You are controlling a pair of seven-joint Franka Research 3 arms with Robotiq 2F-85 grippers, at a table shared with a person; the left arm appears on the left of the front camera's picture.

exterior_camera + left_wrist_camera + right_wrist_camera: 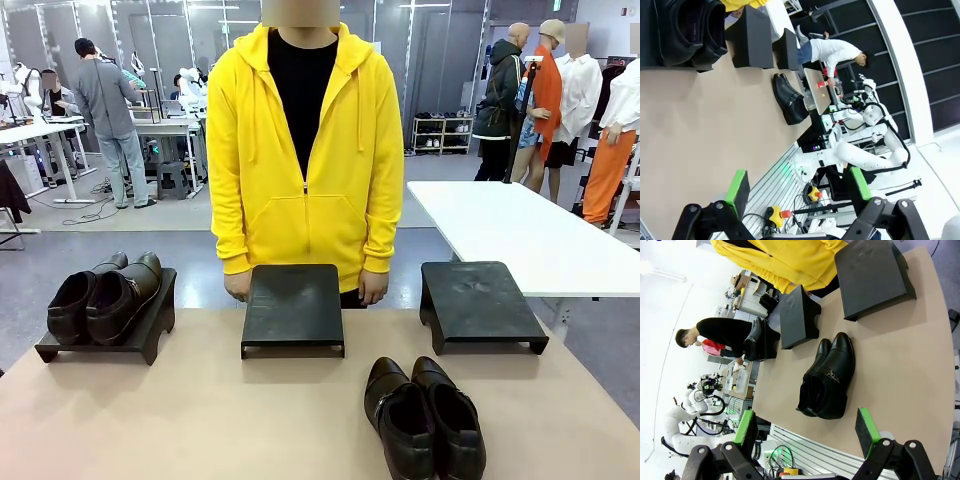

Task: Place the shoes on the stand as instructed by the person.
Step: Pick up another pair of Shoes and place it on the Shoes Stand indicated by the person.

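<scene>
One pair of dark shoes (108, 296) (690, 27) (757, 339) sits on the left stand (150, 335). A second, glossier black pair (425, 415) (789, 100) (827, 380) lies on the tan table near the front right. The middle stand (292, 308) (796, 317) and the right stand (480, 300) (872, 275) carry nothing. The person (305, 150) in the yellow hoodie stands behind the middle stand, one hand at each of its far corners. My left gripper (798, 185) is open above the table's near edge. My right gripper (805, 429) is open too, hovering short of the glossy pair.
A white table (520, 240) stands behind at the right. Other people and workbenches are far off in the background. Bare tan tabletop (180, 420) stretches across the front left.
</scene>
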